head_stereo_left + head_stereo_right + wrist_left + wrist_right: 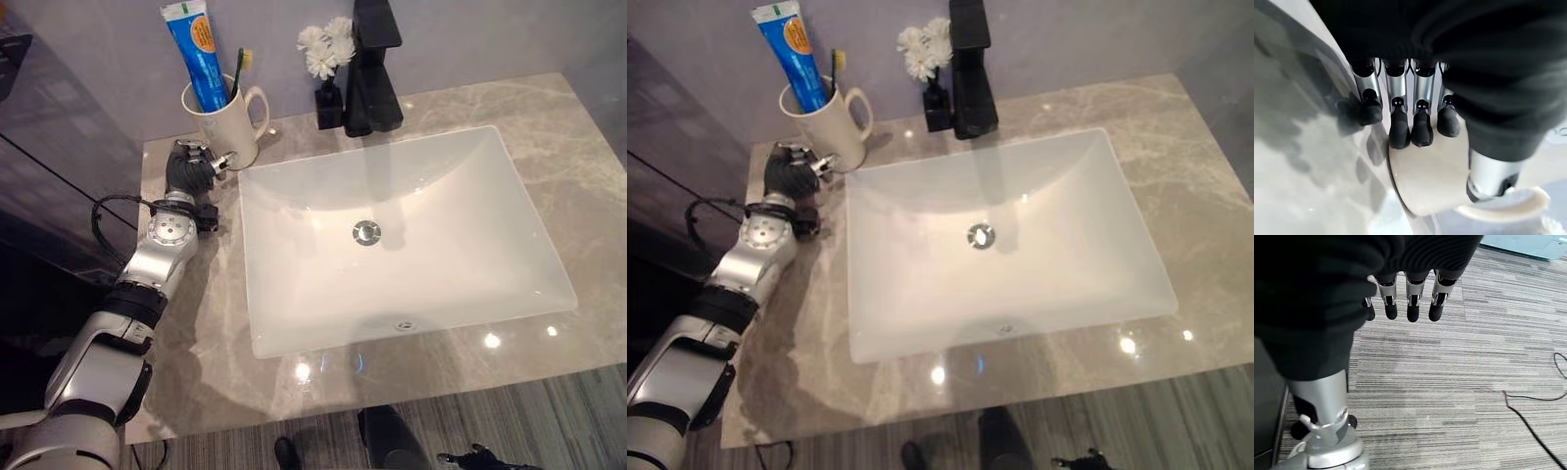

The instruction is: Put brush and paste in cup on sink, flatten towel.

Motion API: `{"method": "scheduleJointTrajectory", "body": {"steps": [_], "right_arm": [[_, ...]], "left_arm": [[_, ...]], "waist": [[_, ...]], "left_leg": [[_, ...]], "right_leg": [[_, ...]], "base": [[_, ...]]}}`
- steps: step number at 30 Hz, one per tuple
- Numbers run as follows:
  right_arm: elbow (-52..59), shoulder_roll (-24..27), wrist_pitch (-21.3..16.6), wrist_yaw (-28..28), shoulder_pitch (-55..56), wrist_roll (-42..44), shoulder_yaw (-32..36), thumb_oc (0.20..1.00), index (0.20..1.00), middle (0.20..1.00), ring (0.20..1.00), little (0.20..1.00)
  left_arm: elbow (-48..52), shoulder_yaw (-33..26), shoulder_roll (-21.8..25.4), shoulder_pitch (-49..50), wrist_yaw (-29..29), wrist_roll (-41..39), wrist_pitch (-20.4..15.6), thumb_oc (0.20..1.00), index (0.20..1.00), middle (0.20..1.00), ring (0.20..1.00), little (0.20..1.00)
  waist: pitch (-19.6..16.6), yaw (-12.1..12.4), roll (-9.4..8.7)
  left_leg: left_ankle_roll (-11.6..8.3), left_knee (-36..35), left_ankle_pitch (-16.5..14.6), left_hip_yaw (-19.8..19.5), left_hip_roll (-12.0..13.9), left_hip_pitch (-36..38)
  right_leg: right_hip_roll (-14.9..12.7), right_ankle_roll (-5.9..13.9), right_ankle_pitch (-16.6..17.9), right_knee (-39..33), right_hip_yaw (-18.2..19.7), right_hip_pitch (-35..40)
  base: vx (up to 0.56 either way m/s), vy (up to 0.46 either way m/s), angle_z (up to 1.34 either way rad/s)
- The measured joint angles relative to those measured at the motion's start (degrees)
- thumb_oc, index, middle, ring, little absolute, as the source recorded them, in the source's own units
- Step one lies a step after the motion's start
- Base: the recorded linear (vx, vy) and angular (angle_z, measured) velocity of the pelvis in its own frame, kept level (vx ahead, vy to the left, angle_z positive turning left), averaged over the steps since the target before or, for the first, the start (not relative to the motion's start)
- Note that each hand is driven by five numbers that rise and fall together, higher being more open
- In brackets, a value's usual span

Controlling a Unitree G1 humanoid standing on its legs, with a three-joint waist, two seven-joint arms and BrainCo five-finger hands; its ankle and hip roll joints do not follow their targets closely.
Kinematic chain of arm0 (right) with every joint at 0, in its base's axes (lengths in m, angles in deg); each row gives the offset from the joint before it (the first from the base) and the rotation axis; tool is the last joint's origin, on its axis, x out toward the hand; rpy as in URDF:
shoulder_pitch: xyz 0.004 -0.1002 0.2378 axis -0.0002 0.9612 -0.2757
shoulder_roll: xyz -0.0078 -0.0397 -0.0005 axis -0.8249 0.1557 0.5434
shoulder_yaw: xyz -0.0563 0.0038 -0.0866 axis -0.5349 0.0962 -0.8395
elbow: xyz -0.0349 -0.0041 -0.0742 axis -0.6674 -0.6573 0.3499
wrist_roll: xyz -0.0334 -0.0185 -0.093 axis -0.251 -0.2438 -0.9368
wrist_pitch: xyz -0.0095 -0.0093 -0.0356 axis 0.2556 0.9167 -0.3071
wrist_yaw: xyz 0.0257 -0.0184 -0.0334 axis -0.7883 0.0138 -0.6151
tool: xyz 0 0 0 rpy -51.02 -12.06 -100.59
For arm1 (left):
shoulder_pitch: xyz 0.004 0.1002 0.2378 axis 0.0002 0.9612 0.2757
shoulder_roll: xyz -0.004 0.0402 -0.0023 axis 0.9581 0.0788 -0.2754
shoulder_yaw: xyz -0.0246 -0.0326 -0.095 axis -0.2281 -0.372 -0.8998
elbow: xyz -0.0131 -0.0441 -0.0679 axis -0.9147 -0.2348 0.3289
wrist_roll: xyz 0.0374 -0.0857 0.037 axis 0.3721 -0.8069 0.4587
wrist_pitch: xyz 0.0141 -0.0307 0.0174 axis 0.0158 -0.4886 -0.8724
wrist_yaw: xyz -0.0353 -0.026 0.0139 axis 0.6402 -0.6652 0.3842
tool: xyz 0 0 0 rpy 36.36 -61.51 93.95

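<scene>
Your left hand (189, 171) sits at the cup's (227, 122) seven o'clock, fingers (1399, 128) closed on its wall, thumb opposite, while toothbrush (241, 67) and paste (200, 51) stand upright inside; your right hand (1400, 274) hangs open over the floor.

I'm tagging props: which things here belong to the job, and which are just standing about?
Job: white ceramic cup, blue toothpaste tube and green-handled toothbrush standing in it, left hand against it.

Standing about: black faucet, white flowers in a black vase, white rectangular basin.
</scene>
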Motion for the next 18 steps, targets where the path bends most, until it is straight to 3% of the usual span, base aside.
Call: {"method": "scheduleJointTrajectory", "body": {"steps": [18], "right_arm": [[-0.1,-0.3,-1.0,1.1,0.0,1.0,-0.1,1.0,1.0,1.0,1.0,1.0]], "left_arm": [[-4.3,4.2,-2.6,-6.6,1.2,2.2,-0.3,0.2,0.2,0.2,0.2,0.2]], "waist": [[-0.8,-0.4,-0.28]], "left_leg": [[-0.16,0.0,0.1,1.5,-0.2,-1.6]], "right_leg": [[0.3,-0.13,-0.8,2.7,1.5,-3.7]], "base": [[0.0,-0.005,-0.03]]}}
